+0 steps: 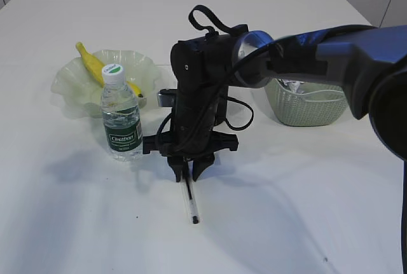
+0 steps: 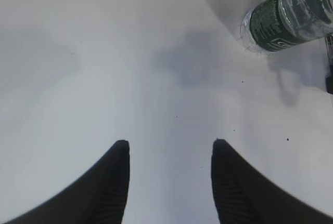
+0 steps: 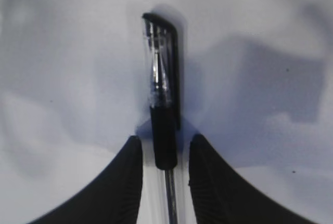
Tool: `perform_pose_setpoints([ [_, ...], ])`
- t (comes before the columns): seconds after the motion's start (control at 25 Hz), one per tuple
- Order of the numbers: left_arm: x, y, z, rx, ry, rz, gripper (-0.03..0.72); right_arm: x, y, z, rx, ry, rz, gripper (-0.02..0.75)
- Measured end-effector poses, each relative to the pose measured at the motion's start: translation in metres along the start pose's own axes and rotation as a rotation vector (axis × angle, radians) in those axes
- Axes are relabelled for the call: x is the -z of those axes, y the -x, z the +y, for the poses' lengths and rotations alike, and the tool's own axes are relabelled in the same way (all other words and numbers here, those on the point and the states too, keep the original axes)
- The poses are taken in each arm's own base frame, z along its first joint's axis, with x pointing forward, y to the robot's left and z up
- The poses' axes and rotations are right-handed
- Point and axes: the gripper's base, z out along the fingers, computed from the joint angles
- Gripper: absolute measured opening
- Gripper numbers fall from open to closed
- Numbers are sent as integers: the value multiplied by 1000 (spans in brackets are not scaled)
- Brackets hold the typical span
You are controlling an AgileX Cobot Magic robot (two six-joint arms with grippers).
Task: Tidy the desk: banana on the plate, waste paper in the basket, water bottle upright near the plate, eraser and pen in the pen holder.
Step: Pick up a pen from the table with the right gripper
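Now the right claw [image 3: 164, 154] is straddling the pen [image 3: 162, 125] lying on the tabletop [image 1: 286, 210] beside the water bottle [image 1: 121, 118], jaws parted, seemingly for pinching it, while the left claw [image 2: 169, 154] is hanging open.

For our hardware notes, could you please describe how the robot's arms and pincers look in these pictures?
The right arm has a glossy blue shell ending in a black wrist block, with black cables looping over and beside it. Its right pincer has two short black fingers on a black crossbar. In both wrist views, the fingers are matte black, curved and tapering.
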Motion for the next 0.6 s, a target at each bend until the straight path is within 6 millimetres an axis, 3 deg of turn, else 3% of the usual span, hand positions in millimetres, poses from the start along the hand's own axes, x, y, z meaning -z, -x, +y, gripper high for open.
perform_pose_setpoints([
  [0.32, 0, 0, 0, 0, 0, 1, 356, 0, 0, 0, -4, 2, 0, 224],
  [0.52, 0, 0, 0, 0, 0, -1, 356, -1, 0, 0, -3, -6, 4, 76],
  [0.6, 0, 0, 0, 0, 0, -1, 356, 0, 0, -1, -1, -9, 3, 49],
])
